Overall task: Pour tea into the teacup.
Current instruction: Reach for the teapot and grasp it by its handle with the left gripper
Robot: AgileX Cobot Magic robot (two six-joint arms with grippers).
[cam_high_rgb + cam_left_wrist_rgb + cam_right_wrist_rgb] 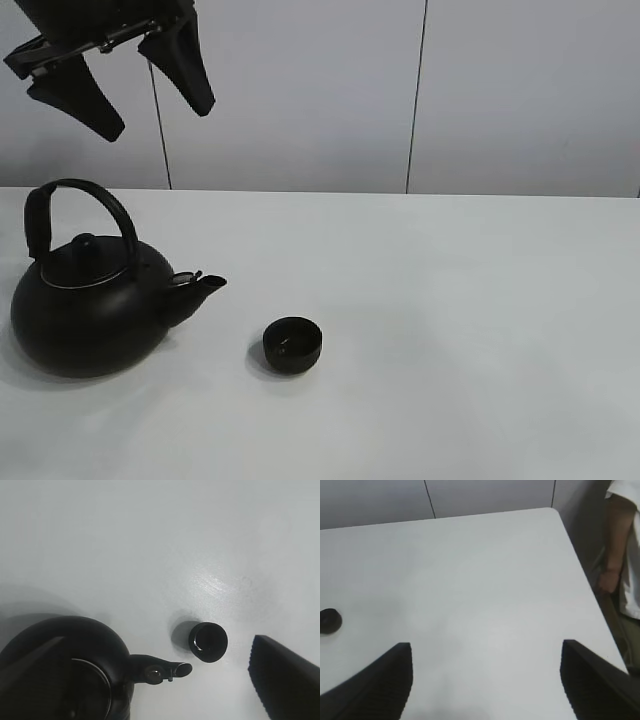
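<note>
The teacup [292,345], small, round and black, stands alone on the white table [470,300] just right of the kettle's spout. It also shows in the left wrist view [208,641] and, tiny, in the right wrist view [329,620]. The big black kettle [88,315] with its arched handle sits at the left, lid on, spout [161,670] pointing toward the cup. High above the kettle, my left gripper [157,118] hangs open and holds nothing. My right gripper [487,647] is open over bare table, far from the cup. The tea is out of view.
The table's far right corner and right edge [570,540] show in the right wrist view. A person in a white shirt [622,555] stands just beyond that edge. A grey panelled wall [420,90] rises behind the table.
</note>
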